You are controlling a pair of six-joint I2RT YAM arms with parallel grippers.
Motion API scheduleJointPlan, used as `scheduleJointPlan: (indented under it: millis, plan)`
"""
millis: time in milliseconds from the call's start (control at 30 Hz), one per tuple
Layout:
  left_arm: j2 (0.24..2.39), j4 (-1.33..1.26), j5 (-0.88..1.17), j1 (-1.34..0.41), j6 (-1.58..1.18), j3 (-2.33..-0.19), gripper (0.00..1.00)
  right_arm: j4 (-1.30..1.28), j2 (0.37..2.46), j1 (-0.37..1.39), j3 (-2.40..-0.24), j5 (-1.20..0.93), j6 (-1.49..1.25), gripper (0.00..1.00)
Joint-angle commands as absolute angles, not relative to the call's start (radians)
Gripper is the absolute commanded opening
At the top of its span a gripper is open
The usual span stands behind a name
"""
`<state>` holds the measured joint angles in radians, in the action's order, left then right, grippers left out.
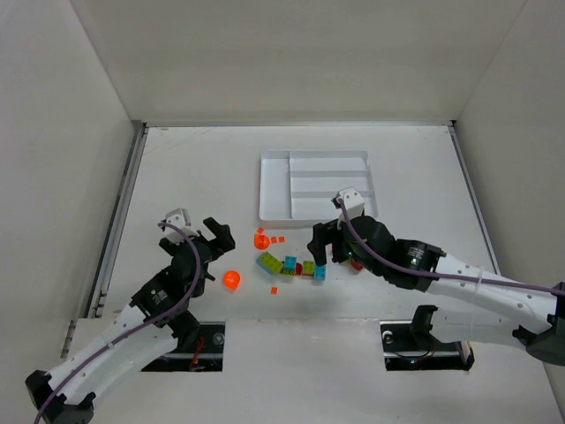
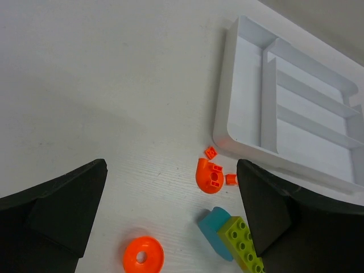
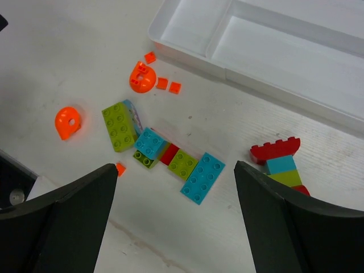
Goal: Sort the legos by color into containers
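While the left gripper (image 2: 170,176) and right gripper (image 3: 175,170) hover with jaws spread wide, the legos (image 3: 203,177) lie loose on the table (image 1: 194,168) just beside the white tray (image 3: 187,55): lime, teal and red bricks beneath the right gripper, orange pieces nearer the left.

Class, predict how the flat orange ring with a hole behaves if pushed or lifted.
The ring lies flat, so it would probably slide, not roll. Small solid plastic: likely stiff and light. Its low, smooth edge may slip from a pinch.
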<state>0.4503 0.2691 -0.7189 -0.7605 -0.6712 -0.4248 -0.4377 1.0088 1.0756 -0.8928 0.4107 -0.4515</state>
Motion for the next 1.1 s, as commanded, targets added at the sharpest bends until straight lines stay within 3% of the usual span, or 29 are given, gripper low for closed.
scheduleJointPlan:
  millis: [0, 33, 100, 167, 200, 233, 300, 400, 567, 633, 667, 733, 767, 833, 1067]
  plan:
    - [0.442, 0.250, -0.716, -0.746, -0.687, -0.414, 1.00, -0.364, 1.003, 1.104, -0.893, 0.419, -0.434, 0.90]
    - [0.434, 0.239, -0.716, -0.745, -0.684, -0.414, 1.00, -0.353, 1.000, 1.113, -0.882, 0.422, -0.434, 0.88]
    - [0.417, 0.198, -0.715, -0.742, -0.667, -0.403, 1.00, -0.321, 0.999, 1.127, -0.858, 0.423, -0.434, 0.73]
    - [0.429, 0.160, -0.719, -0.739, -0.638, -0.402, 1.00, -0.267, 1.003, 1.143, -0.835, 0.419, -0.434, 0.40]
    - [0.449, 0.156, -0.726, -0.736, -0.634, -0.413, 1.00, -0.241, 1.012, 1.148, -0.828, 0.414, -0.434, 0.28]
    - [0.472, 0.161, -0.727, -0.729, -0.638, -0.423, 1.00, -0.224, 1.022, 1.150, -0.828, 0.411, -0.434, 0.21]
    - [0.511, 0.163, -0.735, -0.723, -0.641, -0.443, 1.00, -0.198, 1.048, 1.159, -0.838, 0.391, -0.423, 0.17]
    - [0.523, 0.152, -0.747, -0.720, -0.643, -0.454, 1.00, -0.161, 1.107, 1.180, -0.857, 0.364, -0.393, 0.21]
    - [0.509, 0.097, -0.703, -0.719, -0.623, -0.451, 1.00, -0.045, 1.209, 1.199, -0.836, 0.348, -0.322, 0.58]
    - [0.482, 0.052, -0.698, -0.719, -0.612, -0.413, 0.95, 0.009, 1.261, 1.194, -0.836, 0.318, -0.296, 0.67]
    - [0.462, 0.028, -0.693, -0.719, -0.606, -0.391, 0.80, 0.018, 1.284, 1.193, -0.845, 0.295, -0.282, 0.69]
    - [0.439, 0.002, -0.666, -0.723, -0.594, -0.367, 0.35, 0.031, 1.324, 1.188, -0.862, 0.240, -0.244, 0.75]
    - [0.440, 0.003, -0.643, -0.723, -0.594, -0.367, 0.25, 0.034, 1.344, 1.187, -0.873, 0.220, -0.229, 0.77]
    - [0.468, 0.009, -0.603, -0.725, -0.598, -0.376, 0.25, 0.037, 1.391, 1.187, -0.897, 0.189, -0.203, 0.80]
    - [0.535, 0.000, -0.546, -0.711, -0.620, -0.376, 0.44, 0.061, 1.561, 1.144, -0.994, 0.163, -0.156, 0.78]
